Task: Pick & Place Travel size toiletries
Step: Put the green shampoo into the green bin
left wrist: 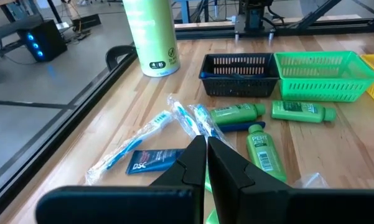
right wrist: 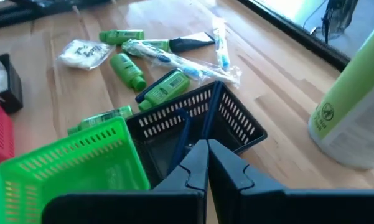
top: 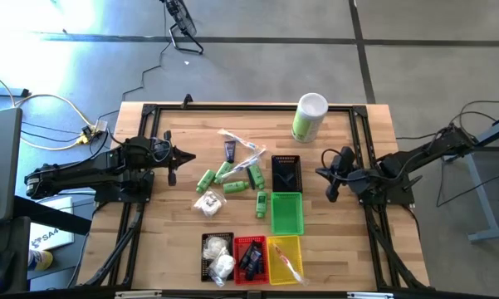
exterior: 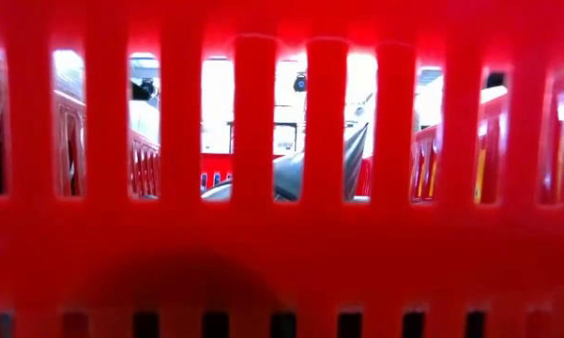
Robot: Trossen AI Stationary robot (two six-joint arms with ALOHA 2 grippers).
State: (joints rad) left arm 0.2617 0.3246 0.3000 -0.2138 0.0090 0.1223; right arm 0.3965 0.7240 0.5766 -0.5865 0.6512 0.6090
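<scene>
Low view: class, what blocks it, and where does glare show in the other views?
Low view: a red basket wall fills it, blurred, with bright slots. High view: glare washes the floor at upper left. Right wrist view: bright window light behind the canister.

The left arm reaches in from its side, its left gripper [top: 185, 156] closed, fingers together. The right gripper [top: 320, 173] is likewise closed, apparently held well above the tabletop.

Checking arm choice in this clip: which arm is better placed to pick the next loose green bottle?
Probably left. The left pincer, shut, points at the loose green bottles nearby. The right pincer, also shut, sits beyond the black basket, which lies between it and the pile.
</scene>
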